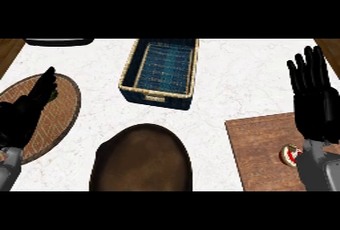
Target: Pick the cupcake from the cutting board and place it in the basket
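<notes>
Hovering above the cutting board (266, 152), the right hand (315, 105) showed straight, slightly spread fingers (306, 72) that pointed away toward the far side of the counter and held nothing; the cupcake (291, 154) sat on the board well behind those fingertips, down beside the wrist and partly hidden by the forearm, so only a pale rim with a touch of red could be seen. The main risk, as I judged it, lay in that arrangement; the fingers had overshot the cake, and any descent from this pose would likely bring the palm heel or wrist onto it, tipping or shoving it toward the board's edge rather than closing round it; the hand would need to draw back first so the fingers could come down either side.

A second hazard was the carry; the basket (159, 74) stood far to the left of the fingertips, and the brown oval dish (141, 159) lay below that path, so a low sweep might clip the woven rim, or let the cake land short.

The left hand (26, 112) rested at the left side over a round mat (63, 119), fingers straight and close together, gripping nothing; the cupcake lay well apart from it, across the whole counter.
</notes>
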Action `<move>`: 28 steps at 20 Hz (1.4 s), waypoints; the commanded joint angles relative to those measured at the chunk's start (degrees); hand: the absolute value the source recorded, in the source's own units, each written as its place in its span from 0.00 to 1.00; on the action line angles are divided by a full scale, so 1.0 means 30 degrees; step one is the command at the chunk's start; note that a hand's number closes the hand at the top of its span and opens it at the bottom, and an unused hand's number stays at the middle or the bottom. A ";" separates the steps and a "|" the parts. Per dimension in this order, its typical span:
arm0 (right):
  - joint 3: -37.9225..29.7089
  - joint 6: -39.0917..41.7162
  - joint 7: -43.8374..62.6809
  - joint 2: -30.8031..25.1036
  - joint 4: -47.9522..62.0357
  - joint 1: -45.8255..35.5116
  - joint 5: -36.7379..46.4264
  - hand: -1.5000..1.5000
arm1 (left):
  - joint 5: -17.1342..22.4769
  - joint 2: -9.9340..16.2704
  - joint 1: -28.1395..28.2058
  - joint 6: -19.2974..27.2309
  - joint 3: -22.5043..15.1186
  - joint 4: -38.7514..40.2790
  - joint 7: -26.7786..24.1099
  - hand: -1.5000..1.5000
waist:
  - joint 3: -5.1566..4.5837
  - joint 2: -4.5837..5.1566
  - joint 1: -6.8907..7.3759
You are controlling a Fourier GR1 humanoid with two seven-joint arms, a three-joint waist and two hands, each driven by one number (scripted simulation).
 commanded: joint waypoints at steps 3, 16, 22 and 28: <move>-0.0654 0.0716 0.1440 -0.1183 0.0966 -0.0470 0.0347 1.00 | -0.0671 -0.0176 -0.0134 -0.0747 0.0973 -0.1508 -0.1104 0.50 | 0.0011 0.0198 0.0142; 0.3326 -0.9646 0.4980 0.1232 0.3877 -0.4379 1.0252 0.00 | -0.1484 -0.1645 -0.0208 -0.1074 0.0086 0.0102 -0.4023 0.50 | -0.0113 0.0074 0.0138; 0.3785 -0.4913 1.1835 -0.4866 0.5929 -0.4743 1.3412 0.00 | -0.1265 -0.1411 -0.0334 -0.1066 0.0546 0.0484 -0.3596 0.50 | -0.0308 -0.0191 -0.0654; 0.6211 0.4409 1.6337 -0.8240 0.5207 -0.6166 1.1962 0.00 | -0.1330 -0.1353 -0.0690 -0.1028 0.0658 0.0465 -0.3388 0.50 | -0.0273 -0.0244 -0.0488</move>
